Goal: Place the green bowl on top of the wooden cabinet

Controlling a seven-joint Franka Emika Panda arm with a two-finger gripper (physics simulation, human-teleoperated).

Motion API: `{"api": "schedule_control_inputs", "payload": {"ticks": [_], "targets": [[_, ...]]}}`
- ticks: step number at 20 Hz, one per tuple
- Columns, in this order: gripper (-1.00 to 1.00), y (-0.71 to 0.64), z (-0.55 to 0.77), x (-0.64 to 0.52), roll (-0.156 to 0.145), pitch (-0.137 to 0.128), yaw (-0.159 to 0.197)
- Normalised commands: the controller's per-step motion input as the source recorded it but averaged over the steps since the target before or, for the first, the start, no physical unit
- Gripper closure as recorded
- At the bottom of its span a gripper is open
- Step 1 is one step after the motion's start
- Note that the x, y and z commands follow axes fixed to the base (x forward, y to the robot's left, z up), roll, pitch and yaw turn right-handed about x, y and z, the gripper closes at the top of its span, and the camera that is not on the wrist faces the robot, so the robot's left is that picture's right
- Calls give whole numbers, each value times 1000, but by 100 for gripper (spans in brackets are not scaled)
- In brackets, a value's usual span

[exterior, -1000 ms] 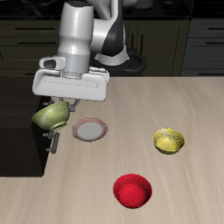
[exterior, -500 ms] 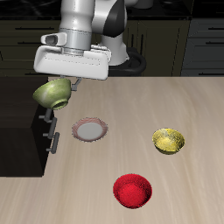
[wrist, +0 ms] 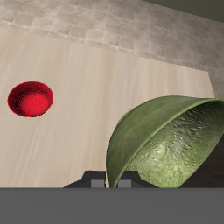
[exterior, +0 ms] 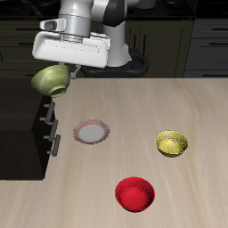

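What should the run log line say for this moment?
phase: carry | claw: shut on green bowl | bowl: tilted, in the air by the wooden cabinet | placed: not yet

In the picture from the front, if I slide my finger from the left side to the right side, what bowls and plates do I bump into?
Green bowl held up in the pincer → plate → red bowl → yellow bowl.
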Motion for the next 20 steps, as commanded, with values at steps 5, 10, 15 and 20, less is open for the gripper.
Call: {"api": "schedule_control_inputs", "payload": {"ticks": [5, 10, 15, 20], "targets": [[100, 17, 158, -199, 13, -20, 23], [100, -27, 18, -345, 8, 5, -4], [100, -13, -78, -234, -1, -16, 68], [100, -277, -3, -271, -34, -7, 30]]}}
